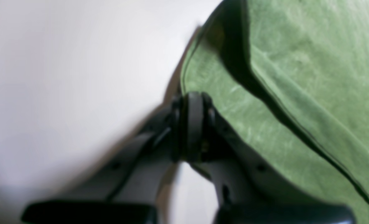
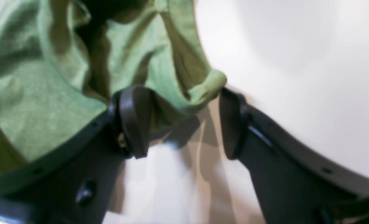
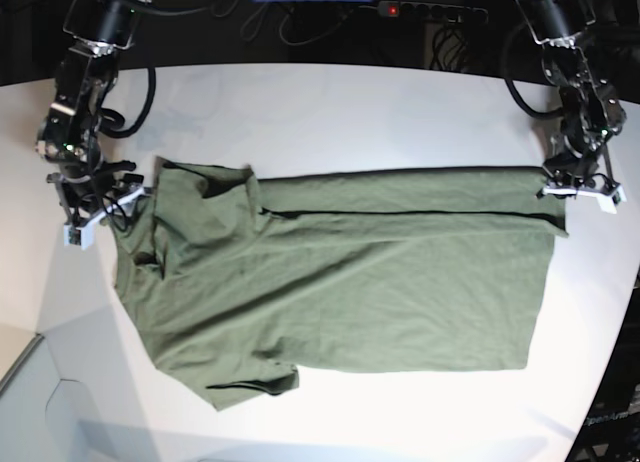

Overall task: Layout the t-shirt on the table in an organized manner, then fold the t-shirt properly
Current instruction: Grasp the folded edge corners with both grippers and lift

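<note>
We have our left gripper (image 1: 193, 124) pinched on the t-shirt (image 3: 340, 272) hem, our right gripper (image 2: 179, 123) spread around its collar-end fold, the shirt's length running between them across the table (image 3: 320, 102).

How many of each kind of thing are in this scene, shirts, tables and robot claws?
T-shirt, olive green: 1
Table, white: 1
Robot claws: 2, the left gripper shut on the t-shirt's edge, the right gripper open at its other end
Total: 4
</note>
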